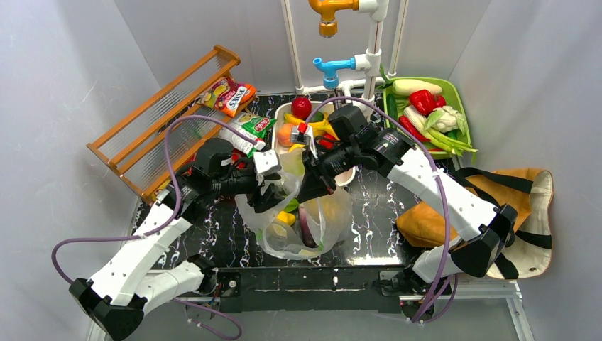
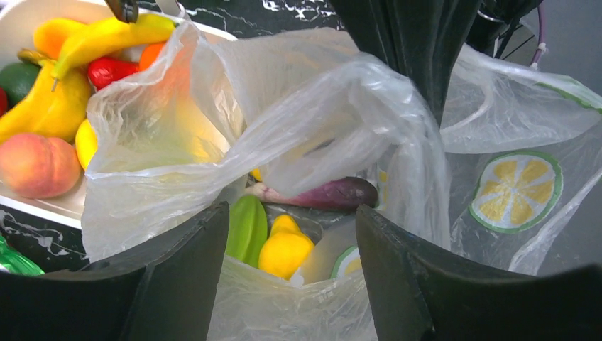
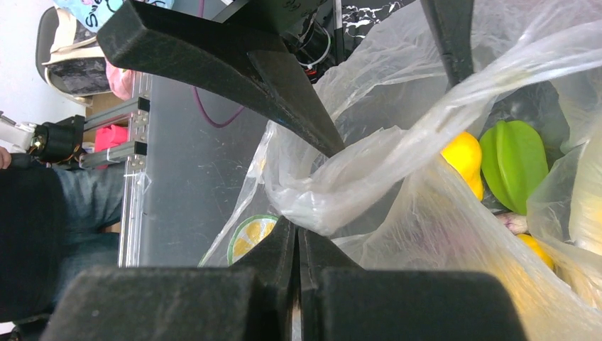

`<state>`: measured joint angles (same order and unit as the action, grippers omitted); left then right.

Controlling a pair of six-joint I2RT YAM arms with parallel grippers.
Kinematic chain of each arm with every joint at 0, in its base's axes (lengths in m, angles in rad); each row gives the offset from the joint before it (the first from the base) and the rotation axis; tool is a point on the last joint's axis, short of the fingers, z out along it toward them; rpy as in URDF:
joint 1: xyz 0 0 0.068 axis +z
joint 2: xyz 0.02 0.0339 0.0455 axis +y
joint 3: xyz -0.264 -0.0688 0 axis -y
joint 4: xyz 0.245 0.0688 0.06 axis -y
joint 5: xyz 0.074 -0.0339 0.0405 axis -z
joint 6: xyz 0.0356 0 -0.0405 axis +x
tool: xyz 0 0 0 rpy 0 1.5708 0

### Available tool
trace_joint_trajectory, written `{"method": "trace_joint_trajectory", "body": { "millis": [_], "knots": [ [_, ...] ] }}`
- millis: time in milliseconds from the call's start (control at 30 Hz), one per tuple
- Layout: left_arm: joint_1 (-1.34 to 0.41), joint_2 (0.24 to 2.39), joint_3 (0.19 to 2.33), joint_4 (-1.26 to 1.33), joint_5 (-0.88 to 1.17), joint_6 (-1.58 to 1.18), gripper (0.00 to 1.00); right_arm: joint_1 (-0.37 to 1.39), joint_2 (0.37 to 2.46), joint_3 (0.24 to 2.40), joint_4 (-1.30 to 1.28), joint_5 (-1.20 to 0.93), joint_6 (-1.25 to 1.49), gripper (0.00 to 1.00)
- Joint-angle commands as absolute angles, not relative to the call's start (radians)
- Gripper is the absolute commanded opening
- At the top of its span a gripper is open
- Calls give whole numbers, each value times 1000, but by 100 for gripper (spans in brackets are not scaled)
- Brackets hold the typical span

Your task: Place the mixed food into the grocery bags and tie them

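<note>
A clear plastic grocery bag (image 1: 302,224) printed with lemon slices stands mid-table, holding a yellow lemon (image 2: 284,249), a green fruit (image 2: 246,229) and a purple vegetable (image 2: 326,193). My left gripper (image 2: 291,241) is open at the bag's left rim, with thin film lying loose between its fingers (image 2: 177,277). My right gripper (image 3: 298,227) is shut, pinching a bunched strip of the bag's top (image 3: 355,177). In the top view both grippers meet above the bag's mouth, left (image 1: 273,190) and right (image 1: 312,183). The tan cloth tote (image 1: 529,195) lies at the right edge.
A white tray (image 1: 278,114) behind the bag holds bananas (image 2: 106,35), a peach (image 2: 35,165) and a red apple (image 1: 301,106). Snack packets (image 1: 228,94) lie by a wooden rack (image 1: 163,121). A green tray (image 1: 463,106) of vegetables and pipe taps (image 1: 334,67) stand behind.
</note>
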<state>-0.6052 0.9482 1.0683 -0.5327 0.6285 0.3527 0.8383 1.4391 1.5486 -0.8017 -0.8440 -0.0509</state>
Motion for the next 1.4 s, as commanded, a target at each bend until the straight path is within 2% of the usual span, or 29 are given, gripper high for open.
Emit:
{"method": "trace_joint_trajectory", "body": {
  "millis": [0, 233, 700, 967, 1133, 1167, 1233, 1267, 1367],
  "knots": [
    [-607, 937, 1053, -452, 643, 366, 66, 845, 1417, 1594, -779, -862, -61, 1],
    [-610, 953, 1043, -380, 683, 322, 66, 845, 1420, 1598, -778, -863, -58, 1],
    [-618, 971, 1003, -215, 810, 213, 58, 847, 1421, 1593, -762, -849, -45, 1],
    [-619, 953, 981, -141, 806, 148, 32, 847, 1422, 1589, -751, -840, -39, 1],
    [-620, 954, 986, -138, 818, 126, 4, 847, 1418, 1585, -738, -819, -31, 1],
    [-620, 956, 988, -138, 816, 120, 0, 847, 1414, 1585, -731, -818, -29, 1],
    [-621, 961, 992, -138, 812, 110, 0, 846, 1402, 1587, -722, -806, -23, 1],
    [-620, 963, 996, -137, 808, 106, 0, 845, 1397, 1592, -721, -798, -19, 6],
    [-621, 970, 1006, -131, 801, 93, 0, 844, 1375, 1614, -730, -748, -8, 31]
  ]
}}
